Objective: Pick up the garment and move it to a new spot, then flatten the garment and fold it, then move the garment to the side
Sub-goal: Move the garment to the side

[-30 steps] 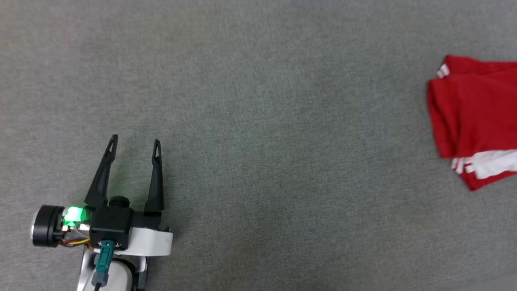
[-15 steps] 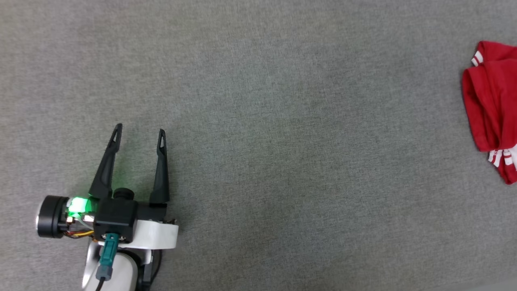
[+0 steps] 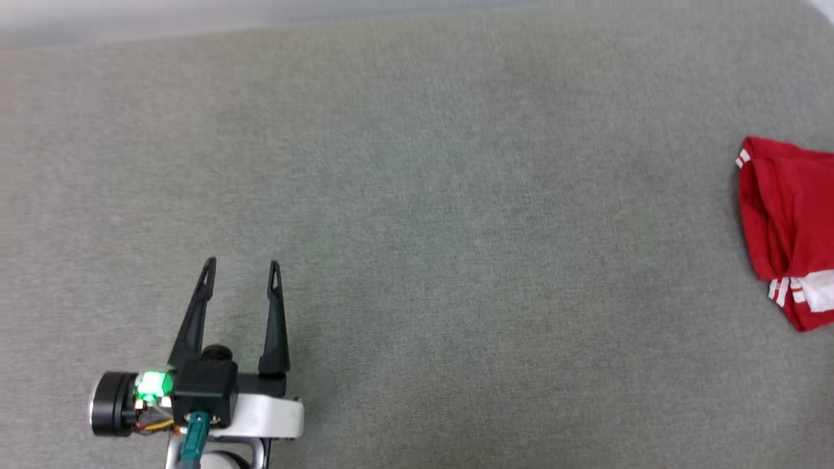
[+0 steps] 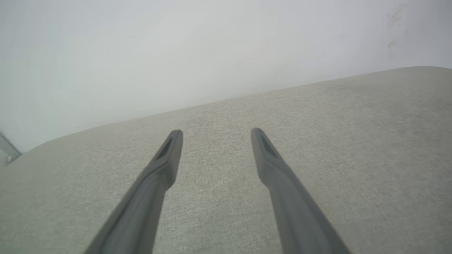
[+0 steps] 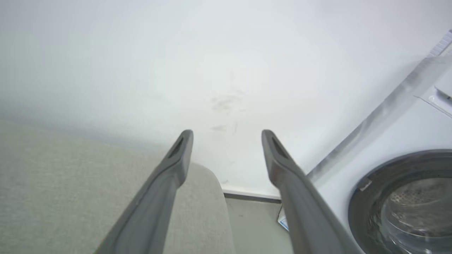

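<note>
The garment point(image 3: 791, 221), red with white striped trim, lies folded on the grey fabric surface point(image 3: 417, 228) at the right edge of the head view, partly cut off by the frame. Far from it, at the lower left, my left gripper point(image 3: 241, 268) stands open with nothing between its fingers; the left wrist view shows the same open left gripper point(image 4: 216, 134) over bare fabric. In the right wrist view my right gripper point(image 5: 226, 135) is open and empty, above the surface's rounded corner, pointing toward a white wall.
A washing machine point(image 5: 406, 197) with a round glass door stands to the right beyond the surface's corner, with a strip of floor point(image 5: 254, 225) between. The white wall point(image 4: 176, 53) runs behind the far edge of the surface.
The head camera has shifted, so the far edge of the surface now shows. The garment's visible part has shrunk toward the right edge. My left gripper stays open.
</note>
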Motion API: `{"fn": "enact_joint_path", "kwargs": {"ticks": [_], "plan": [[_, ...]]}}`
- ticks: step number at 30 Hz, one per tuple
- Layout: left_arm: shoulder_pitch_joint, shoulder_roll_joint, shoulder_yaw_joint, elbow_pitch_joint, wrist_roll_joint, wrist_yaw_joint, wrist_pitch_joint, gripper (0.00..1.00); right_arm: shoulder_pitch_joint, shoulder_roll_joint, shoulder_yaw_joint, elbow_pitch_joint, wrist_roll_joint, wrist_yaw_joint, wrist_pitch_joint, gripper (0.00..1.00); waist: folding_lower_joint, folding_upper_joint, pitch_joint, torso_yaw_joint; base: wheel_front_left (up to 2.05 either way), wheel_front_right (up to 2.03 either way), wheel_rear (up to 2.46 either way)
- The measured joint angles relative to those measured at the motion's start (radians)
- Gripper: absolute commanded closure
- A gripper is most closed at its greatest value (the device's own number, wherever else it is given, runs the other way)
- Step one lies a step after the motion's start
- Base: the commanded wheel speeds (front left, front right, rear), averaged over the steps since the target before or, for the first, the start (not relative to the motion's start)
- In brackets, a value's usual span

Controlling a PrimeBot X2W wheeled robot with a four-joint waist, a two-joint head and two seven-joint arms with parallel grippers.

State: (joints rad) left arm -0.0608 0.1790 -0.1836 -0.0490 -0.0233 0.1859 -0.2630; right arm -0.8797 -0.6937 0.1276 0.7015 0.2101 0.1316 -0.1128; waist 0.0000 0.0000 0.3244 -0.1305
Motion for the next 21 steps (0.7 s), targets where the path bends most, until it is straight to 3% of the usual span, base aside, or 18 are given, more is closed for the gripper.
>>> {"fn": "enact_joint_path", "kwargs": {"ticks": [6, 15, 21], "plan": [[0.046, -0.023, 0.003, 0.01, -0.002, 0.0, 0.0, 0.0, 0.022, 0.119, -0.023, -0.089, -0.04, 0.0, -0.135, 0.0, 0.0, 0.0, -0.074, 0.03, 0.0, 0.0, 0.0], [0.079, -0.037, 0.016, 0.034, -0.002, -0.007, 0.0, 0.0, 0.215, 0.314, -0.065, -0.372, -0.096, 0.0, -0.15, 0.0, -0.0001, 0.0, -0.15, 0.09, 0.0, 0.0, 0.0], [0.098, -0.047, 0.023, 0.047, -0.002, -0.013, 0.0, 0.0, 0.403, 0.412, -0.091, -0.465, -0.109, 0.0, -0.15, 0.0, 0.0, 0.0, -0.19, 0.127, 0.0, 0.0, 0.0]]}}
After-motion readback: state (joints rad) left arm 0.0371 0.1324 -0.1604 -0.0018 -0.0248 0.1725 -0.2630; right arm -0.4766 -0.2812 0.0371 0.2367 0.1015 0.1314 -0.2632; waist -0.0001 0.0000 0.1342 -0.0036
